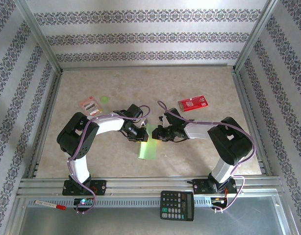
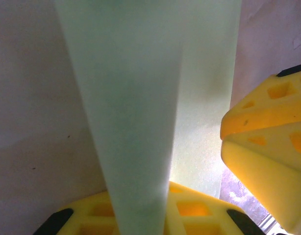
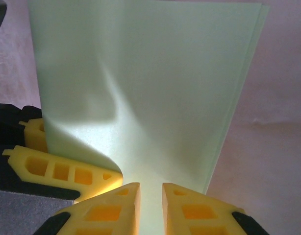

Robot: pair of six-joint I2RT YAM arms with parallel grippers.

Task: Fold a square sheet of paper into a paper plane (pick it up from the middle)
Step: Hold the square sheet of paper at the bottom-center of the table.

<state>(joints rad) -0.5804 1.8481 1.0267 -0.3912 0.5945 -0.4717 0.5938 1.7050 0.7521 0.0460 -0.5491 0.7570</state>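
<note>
The square sheet of paper (image 1: 147,146) lies mid-table, folded into a narrow light-green strip. Both grippers meet around its middle. My left gripper (image 1: 141,134) is part open around a raised flap of the paper (image 2: 136,122), which rises from between its yellow fingers (image 2: 204,210). My right gripper (image 1: 158,133) sits low over the paper (image 3: 155,83). Its fingertips (image 3: 118,200) stand a narrow gap apart, with green paper showing through the gap. The paper curls over the left gripper's finger (image 3: 62,169). In the left wrist view, the right gripper's fingers (image 2: 268,142) are close on the right.
A red-and-white packet (image 1: 192,104) lies at the back right. A pink packet (image 1: 89,105) and a tiny green disc (image 1: 104,99) lie at the back left. A calculator (image 1: 177,205) and a marker (image 1: 50,204) rest on the front rail.
</note>
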